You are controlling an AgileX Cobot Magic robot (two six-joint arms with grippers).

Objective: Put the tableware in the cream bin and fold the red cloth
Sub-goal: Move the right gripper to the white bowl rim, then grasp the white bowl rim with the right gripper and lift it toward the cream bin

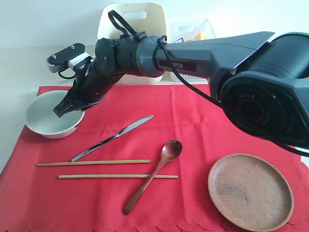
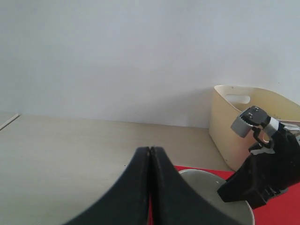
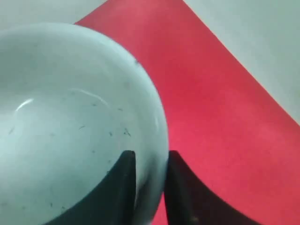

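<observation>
Right gripper [image 1: 67, 107], across on the left side: jaws closing on the right-hand rim of the pale green-white bowl [image 1: 48, 118], one finger inside, one outside. The bowl sits at the red cloth's [image 1: 193, 121] far-left corner. The cream bin [image 1: 149, 14] stands behind, off to the right. Left gripper [image 2: 150, 157] pressed together. Arm lettering: "AGILE", partial "…PER".

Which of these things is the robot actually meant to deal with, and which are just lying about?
For the job: pale green bowl (right pincer astride its rim), knife, two chopsticks, wooden spoon, wooden plate, cream bin, red cloth.

Just lying about: white lattice basket, yellow item inside it.
</observation>
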